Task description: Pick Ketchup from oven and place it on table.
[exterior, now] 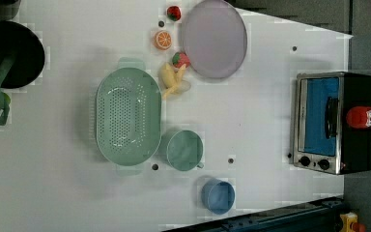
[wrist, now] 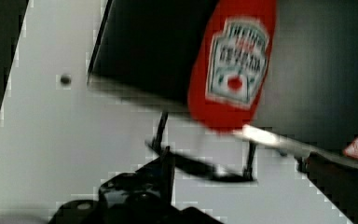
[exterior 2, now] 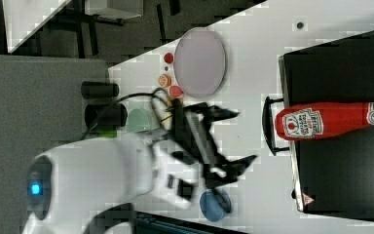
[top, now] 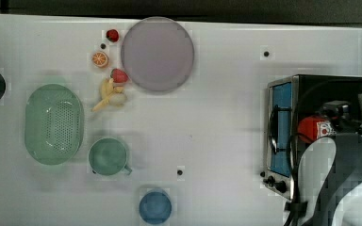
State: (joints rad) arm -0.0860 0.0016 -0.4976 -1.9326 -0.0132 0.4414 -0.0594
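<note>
Item: ketchup (exterior 2: 321, 121), small red squeeze btl w/ white label, lying on its side atop the oven (exterior 2: 341, 68), not inside; it sits just ahead of your gripper (exterior 2: 243, 136), not touching. Jaws spread wide, holding nothing. Likely light, soft-walled plastic, slick, prone to roll. Take it across the mid-body at the label w/ moderate squeeze; table (exterior 2: 253, 73) below is the drop spot.

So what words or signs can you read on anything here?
"HEINZ": top line of the white shield label on the ketchup lying on the oven; a guess from blurred letters.
Lower lines of that label: too blurred to read.
Round mark near the bottle's cap: too small to read.
Red warning triangle on the oven's top: a sign, no readable words.
</note>
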